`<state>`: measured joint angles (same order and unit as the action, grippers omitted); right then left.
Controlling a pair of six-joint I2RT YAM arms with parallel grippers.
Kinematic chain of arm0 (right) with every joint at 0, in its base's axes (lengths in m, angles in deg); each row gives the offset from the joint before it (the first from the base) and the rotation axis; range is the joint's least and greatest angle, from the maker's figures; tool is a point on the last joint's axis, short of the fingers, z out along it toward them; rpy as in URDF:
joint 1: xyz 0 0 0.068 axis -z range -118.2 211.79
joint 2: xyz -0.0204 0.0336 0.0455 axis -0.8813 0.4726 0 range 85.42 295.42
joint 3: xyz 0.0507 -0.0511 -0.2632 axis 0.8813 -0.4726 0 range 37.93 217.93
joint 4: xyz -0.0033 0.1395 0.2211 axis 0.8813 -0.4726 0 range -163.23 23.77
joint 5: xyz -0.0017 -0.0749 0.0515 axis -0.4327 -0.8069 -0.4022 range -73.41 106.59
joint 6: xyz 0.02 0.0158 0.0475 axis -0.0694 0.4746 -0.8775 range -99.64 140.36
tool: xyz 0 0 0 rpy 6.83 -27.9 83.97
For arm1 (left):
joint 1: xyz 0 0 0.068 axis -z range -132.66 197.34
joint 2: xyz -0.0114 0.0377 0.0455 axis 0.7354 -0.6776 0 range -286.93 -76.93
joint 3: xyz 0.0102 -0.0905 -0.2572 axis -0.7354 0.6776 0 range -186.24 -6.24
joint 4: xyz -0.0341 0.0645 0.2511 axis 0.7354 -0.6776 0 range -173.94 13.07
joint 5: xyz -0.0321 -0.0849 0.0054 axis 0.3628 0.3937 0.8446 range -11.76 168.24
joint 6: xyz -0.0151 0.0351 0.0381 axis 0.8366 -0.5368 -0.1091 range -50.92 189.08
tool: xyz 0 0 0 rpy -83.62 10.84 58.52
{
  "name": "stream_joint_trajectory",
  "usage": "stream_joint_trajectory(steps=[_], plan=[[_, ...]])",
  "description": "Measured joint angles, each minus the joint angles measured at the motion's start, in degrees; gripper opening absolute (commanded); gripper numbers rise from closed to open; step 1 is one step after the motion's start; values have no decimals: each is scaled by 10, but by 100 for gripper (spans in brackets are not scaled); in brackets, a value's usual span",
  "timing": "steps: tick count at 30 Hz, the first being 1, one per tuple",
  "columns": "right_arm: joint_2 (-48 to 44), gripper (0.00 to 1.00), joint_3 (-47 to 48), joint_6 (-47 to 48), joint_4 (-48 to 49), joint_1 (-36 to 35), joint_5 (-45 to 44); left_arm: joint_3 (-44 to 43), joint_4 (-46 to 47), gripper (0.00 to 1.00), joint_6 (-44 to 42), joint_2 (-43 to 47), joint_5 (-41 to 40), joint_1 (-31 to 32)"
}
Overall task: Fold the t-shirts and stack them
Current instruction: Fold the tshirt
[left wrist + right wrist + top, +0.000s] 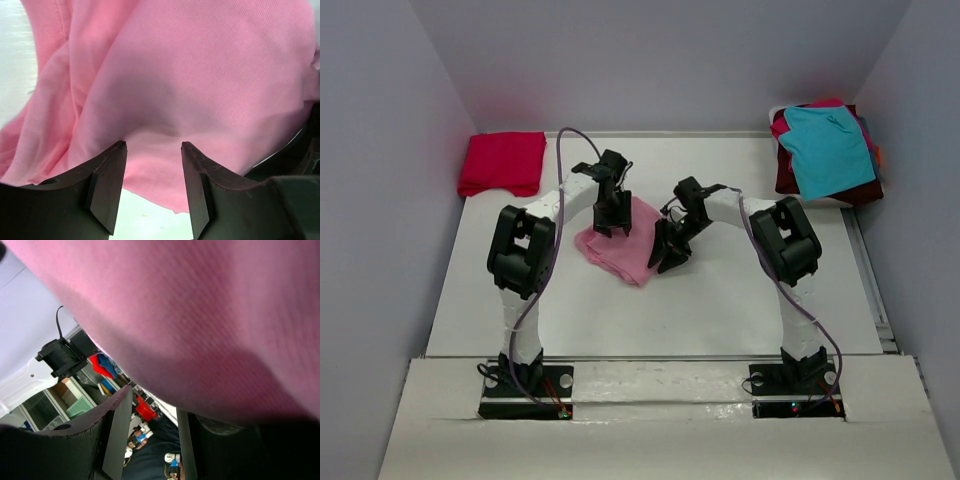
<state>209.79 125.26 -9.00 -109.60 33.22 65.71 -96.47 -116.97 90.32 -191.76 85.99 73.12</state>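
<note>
A light pink t-shirt (625, 250) lies folded in a small bundle at the table's centre. My left gripper (611, 230) hangs over its left part, open; in the left wrist view the pink cloth (190, 85) spreads beyond the fingertips and nothing sits between them (152, 145). My right gripper (665, 258) is at the shirt's right edge. In the right wrist view its jaws (154, 400) stand apart with an empty gap, and pink cloth (200, 325) drapes over the right finger, hiding its tip. A crimson red t-shirt (503, 162) lies folded at the back left.
A pile of t-shirts sits at the back right corner, a teal one (828, 148) on top and a maroon one (788, 178) under it. Walls close in the table's left, back and right sides.
</note>
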Motion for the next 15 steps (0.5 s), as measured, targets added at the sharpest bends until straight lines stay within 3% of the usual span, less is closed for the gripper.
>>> stream_joint_trajectory(steps=[15], plan=[[0,46,-2,-9,19,0,0,5,-18,59,-4,0,-49,0]])
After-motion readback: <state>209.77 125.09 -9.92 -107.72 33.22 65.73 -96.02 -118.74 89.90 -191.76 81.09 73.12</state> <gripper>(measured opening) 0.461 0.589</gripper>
